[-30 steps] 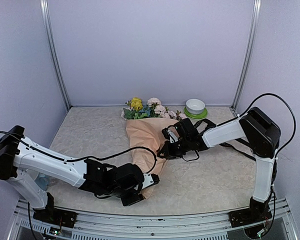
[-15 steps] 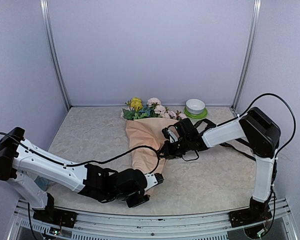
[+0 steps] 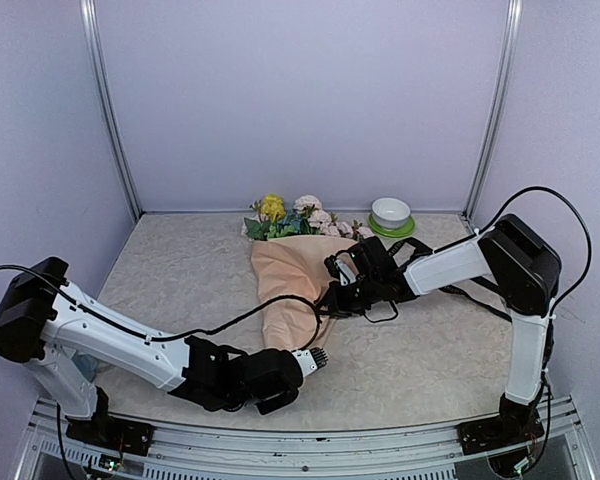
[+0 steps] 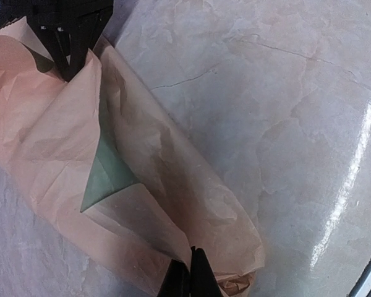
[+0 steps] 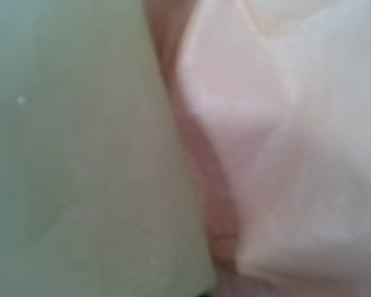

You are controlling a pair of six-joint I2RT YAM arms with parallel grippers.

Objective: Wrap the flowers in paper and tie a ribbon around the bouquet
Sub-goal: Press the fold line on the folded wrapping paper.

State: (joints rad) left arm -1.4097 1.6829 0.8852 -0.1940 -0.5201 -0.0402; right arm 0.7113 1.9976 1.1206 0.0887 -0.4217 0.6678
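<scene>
Noting your bouquet (image 3: 290, 275): peach paper (image 4: 49, 136) creased, green wedge (image 4: 105, 176) showing | left gripper (image 4: 190, 273) clenched at bouquet's tip | right gripper (image 4: 67, 68) pinching paper.

Arms low — left gripper (image 3: 316, 356) and right gripper (image 3: 330, 298) closed (both fully).

The bouquet (image 3: 288, 285) is laid flat on the table (image 3: 180, 270), with its flower heads turned toward the far side and its narrow end toward the near edge. The flowers (image 3: 302, 218), a yellow bloom, pale pink roses and a blue cluster among green leaves, are seen spilling from the wide mouth. The paper (image 4: 55, 142) is wrapped into a creased peach-tan cone, and a sage green triangle (image 4: 105, 176) is exposed between its overlapping folds. The narrow end is crumpled.
</scene>
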